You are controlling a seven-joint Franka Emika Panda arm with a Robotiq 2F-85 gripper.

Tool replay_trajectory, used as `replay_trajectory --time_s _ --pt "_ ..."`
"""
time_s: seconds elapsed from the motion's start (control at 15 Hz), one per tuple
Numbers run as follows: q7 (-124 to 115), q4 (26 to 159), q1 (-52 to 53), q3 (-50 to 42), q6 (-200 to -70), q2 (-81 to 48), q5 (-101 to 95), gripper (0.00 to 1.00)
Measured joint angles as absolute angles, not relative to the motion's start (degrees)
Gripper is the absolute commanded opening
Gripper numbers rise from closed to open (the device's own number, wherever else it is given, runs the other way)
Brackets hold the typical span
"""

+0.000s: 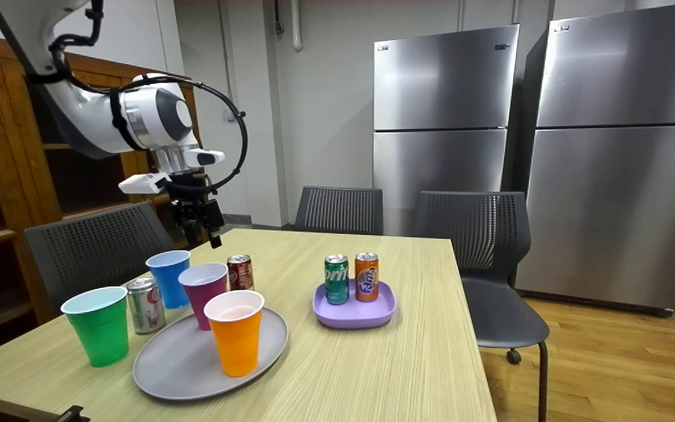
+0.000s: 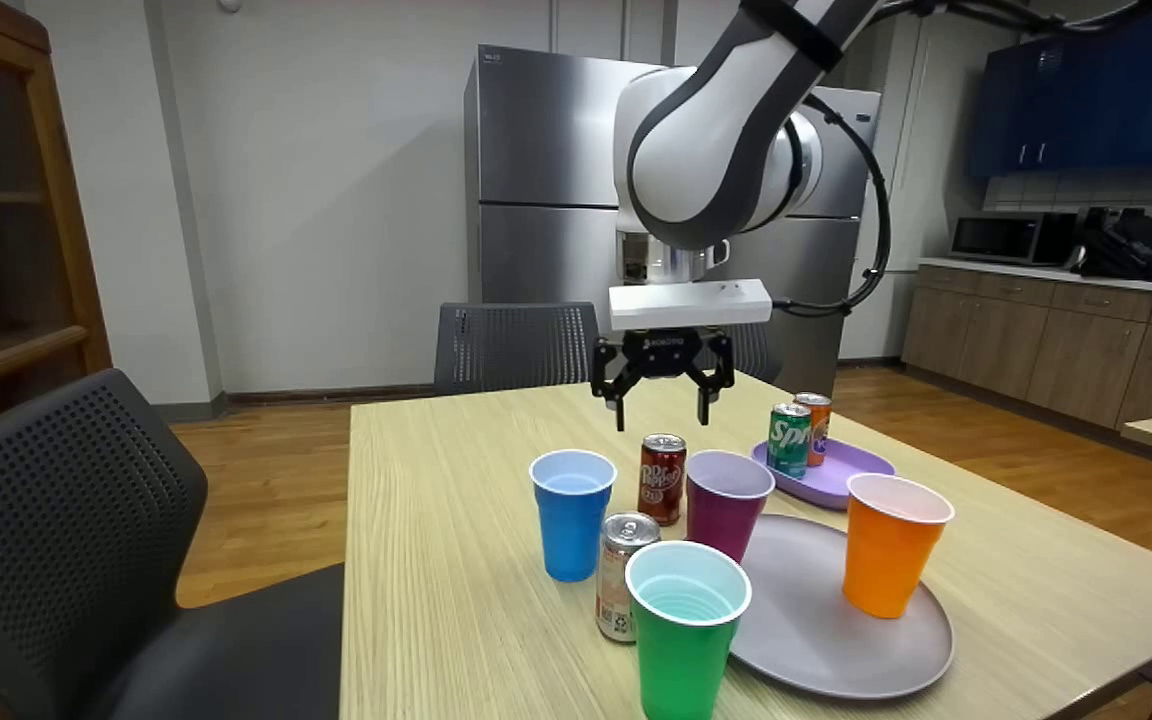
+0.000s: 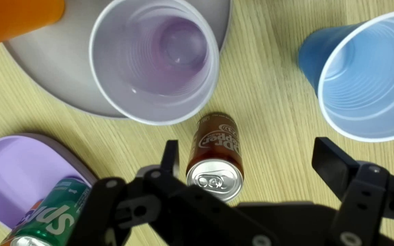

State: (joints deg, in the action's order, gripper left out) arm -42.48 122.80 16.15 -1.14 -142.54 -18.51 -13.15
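Observation:
My gripper (image 2: pixel 662 414) hangs above the table with its jaws wide apart and nothing held. Closest to it stands a Dr Pepper can (image 3: pixel 217 140), upright on the table below; in the wrist view it appears between the fingers, nearer the left one, untouched. A purple cup (image 3: pixel 156 61) stands beside that can, on the edge of a grey plate (image 1: pixel 173 363). The blue cup (image 2: pixel 573 520) is on the table on the can's far side from the purple tray. An orange cup (image 1: pixel 235 334) sits on the plate too. A green cup (image 2: pixel 686 640) and a silver can (image 1: pixel 146 305) stand nearby.
A purple tray (image 1: pixel 354 318) holds a Sprite can (image 1: pixel 336 278) and a Fanta can (image 1: pixel 367 278), both upright. Dark chairs (image 1: pixel 472 234) surround the table (image 2: pixel 456 560). A wooden cabinet (image 1: pixel 3 176) and two steel fridges (image 1: pixel 443 88) stand behind.

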Motion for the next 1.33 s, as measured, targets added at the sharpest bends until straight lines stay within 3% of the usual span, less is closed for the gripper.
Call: replay_trajectory --time_s 1.33 --pt "-42.5 109.4 15.9 -5.0 -140.1 -32.7 -13.1 1.0"
